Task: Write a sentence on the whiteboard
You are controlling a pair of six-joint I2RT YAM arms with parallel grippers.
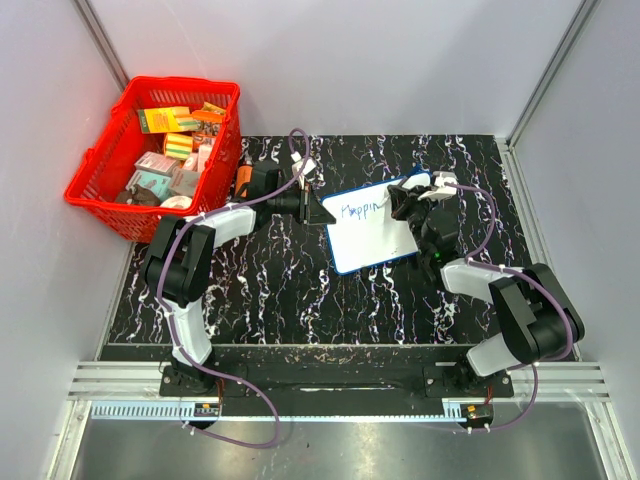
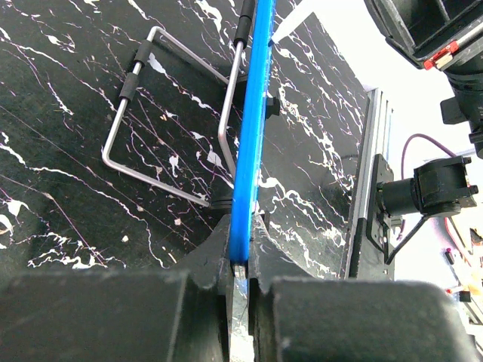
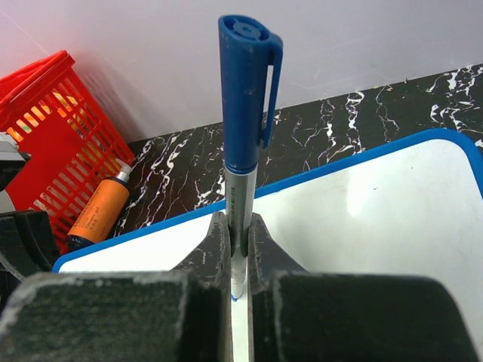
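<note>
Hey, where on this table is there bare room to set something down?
Bare mat lies between the whiteboard and the metal rail in front. Crowded far left: red basket, orange bottle, left gripper clamping the whiteboard's edge; right gripper holds a marker over it.

red basket, orange bottle beside

Bright even light, sharp, soft shadows

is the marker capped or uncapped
Uncapped: the blue cap sits on the back end of the marker, bare tip pointing at the whiteboard.
</note>
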